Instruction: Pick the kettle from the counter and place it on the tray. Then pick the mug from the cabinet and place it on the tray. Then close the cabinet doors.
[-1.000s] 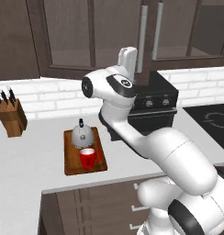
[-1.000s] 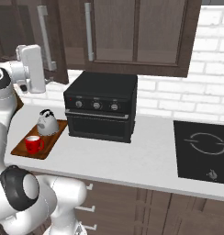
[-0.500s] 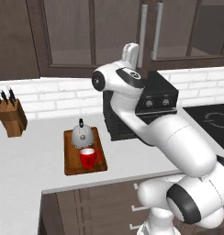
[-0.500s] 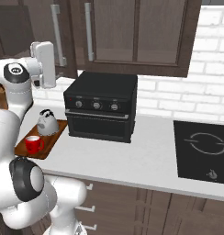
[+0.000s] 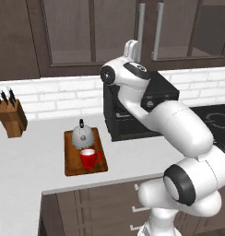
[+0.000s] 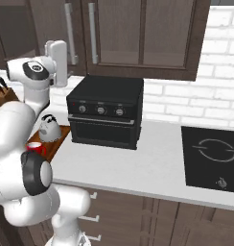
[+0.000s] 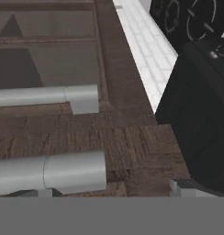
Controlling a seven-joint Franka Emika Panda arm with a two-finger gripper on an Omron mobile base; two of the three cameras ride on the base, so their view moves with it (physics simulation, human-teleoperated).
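Note:
The silver-grey kettle (image 5: pixel 82 135) (image 6: pixel 48 127) and the red mug (image 5: pixel 88 158) (image 6: pixel 35 148) both stand on the reddish-brown tray (image 5: pixel 70 169) (image 6: pixel 60 138) on the counter (image 5: pixel 26 156). My gripper (image 5: pixel 131 45) (image 6: pixel 57 48) is raised in front of the cabinet doors (image 5: pixel 91 32) (image 6: pixel 138 33), just left of and below the two silver bar handles (image 5: pixel 140 27) (image 6: pixel 68 29). It is open and holds nothing. Seen from the hand, both handles (image 7: pixel 45 96) lie close and parallel on door frames that almost meet. The left door is still slightly ajar.
A black countertop oven (image 5: pixel 133 124) (image 6: pixel 107 113) stands right of the tray, directly under my hand. A tan knife block (image 5: pixel 12 117) sits at the far left by the brick wall. A black cooktop (image 6: pixel 212 153) is set into the counter on the right.
My hand has moved right and a little up along the cabinet front. The left door's handle has swung right with it and now sits beside the other handle.

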